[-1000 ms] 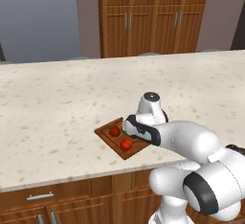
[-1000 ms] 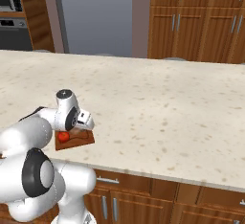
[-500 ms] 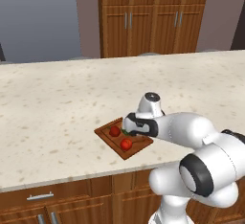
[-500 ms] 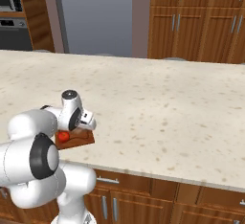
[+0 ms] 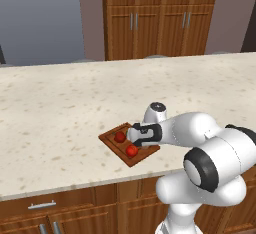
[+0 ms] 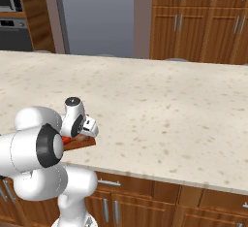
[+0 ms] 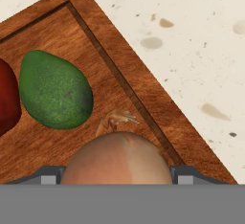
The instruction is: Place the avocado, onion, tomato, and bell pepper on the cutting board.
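Observation:
My gripper (image 7: 117,174) is shut on the onion (image 7: 117,155), a dull reddish-brown ball held just above the near corner of the cutting board (image 7: 48,146). The dark green avocado (image 7: 55,90) lies on the board just beyond the onion. A dark red item (image 7: 7,98) shows at the left edge, cut off by the frame. From the left base view, the gripper (image 5: 137,134) hangs low over the board (image 5: 112,139), where two red balls (image 5: 120,137) (image 5: 132,150) rest; which is the tomato and which the bell pepper I cannot tell. The right base view shows the board's edge (image 6: 82,145) under the hand.
The board lies near the front edge of a wide speckled beige counter (image 5: 60,108) with open surface to its left, right and behind. Wooden cabinets (image 5: 160,13) stand beyond the counter, and drawers (image 5: 50,213) sit below it.
The hand has come down and a little to the left over the board with the onion in it. The produce on the board has not moved.

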